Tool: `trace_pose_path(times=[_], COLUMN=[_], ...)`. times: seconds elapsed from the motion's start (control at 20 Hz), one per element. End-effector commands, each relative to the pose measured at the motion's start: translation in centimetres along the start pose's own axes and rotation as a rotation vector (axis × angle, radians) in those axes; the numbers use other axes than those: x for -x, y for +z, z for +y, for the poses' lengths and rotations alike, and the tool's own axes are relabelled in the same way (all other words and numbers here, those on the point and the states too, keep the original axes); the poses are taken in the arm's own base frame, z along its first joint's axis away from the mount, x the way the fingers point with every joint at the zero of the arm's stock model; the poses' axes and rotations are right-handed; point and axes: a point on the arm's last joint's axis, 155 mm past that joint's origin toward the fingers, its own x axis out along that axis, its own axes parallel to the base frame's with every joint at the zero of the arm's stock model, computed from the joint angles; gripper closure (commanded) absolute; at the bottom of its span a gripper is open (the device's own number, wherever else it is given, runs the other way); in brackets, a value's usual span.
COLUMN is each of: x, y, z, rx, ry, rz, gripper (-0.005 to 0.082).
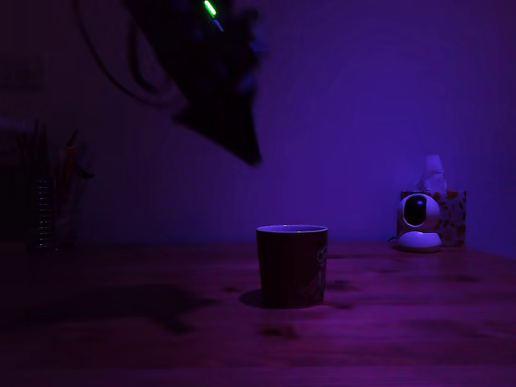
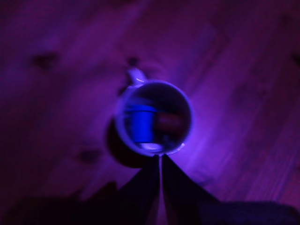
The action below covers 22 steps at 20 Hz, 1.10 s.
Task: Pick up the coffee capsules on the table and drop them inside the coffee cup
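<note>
The coffee cup (image 1: 292, 264) stands upright on the tabletop (image 1: 145, 339), roughly in the middle of the exterior view, with a pale printed design on the side toward that view's right. The whole scene is dim and tinted purple. High above the cup and somewhat toward the exterior view's left, the gripper (image 1: 252, 155) hangs in the air as a dark, blurred wedge pointing down, well clear of the rim; a small green light glows on the arm above it.

In the wrist view the cup (image 2: 123, 125) is seen from almost straight overhead, its pale rim a full circle and its handle sticking out on the far side from the gripper (image 2: 161, 161). Both coffee capsules lie inside the cup, side by side at the bottom: the blue capsule (image 2: 141, 126) and, just beside it, the darker capsule (image 2: 169, 123) (reddish in this light, and too blurred to tell whether the two touch). The jaws stand nearly together, with only a thin bright slit between their tips and nothing held between them; the tips overlap the near edge of the rim in that picture.

Beyond the cup, toward the exterior view's right, a white rounded camera gadget (image 1: 419, 222) sits on the tabletop in front of a patterned tissue box (image 1: 453, 218).
</note>
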Motion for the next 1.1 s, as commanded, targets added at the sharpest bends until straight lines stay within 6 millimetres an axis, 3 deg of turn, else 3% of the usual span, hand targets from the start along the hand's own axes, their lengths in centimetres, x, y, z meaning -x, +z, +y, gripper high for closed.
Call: trace_pose_path(times=[0.0,0.35,1.05], x=[0.8,5.1,14.6], y=[0.2,0.1,-6.6], z=[0.0,0.4,6.1], rx=[0.013,0.021,0.195], ry=[0.005,0.051,0.309], rz=[-0.017,-0.126,-0.404], gripper=[0.0789,0.0789,0.0789])
